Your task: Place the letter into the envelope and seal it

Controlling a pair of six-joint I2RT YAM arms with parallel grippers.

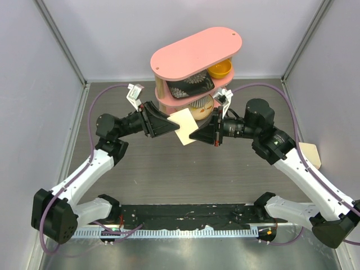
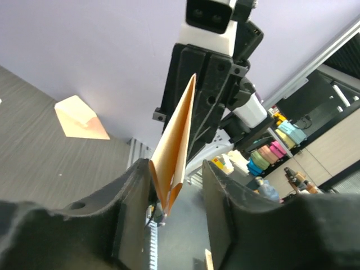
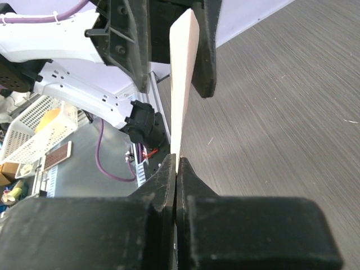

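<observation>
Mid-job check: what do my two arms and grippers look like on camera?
The left arm and right arm match: white link shells, black joint housings and bases. The left gripper and right gripper are black and wedge-shaped, each with a white camera bracket behind it. A purple cable loops along each arm. I see small markings on the grippers.

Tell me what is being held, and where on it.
The right gripper pinches the letter by one edge, in the air. The left gripper straddles the opposite edge, open and not clamping.
</observation>
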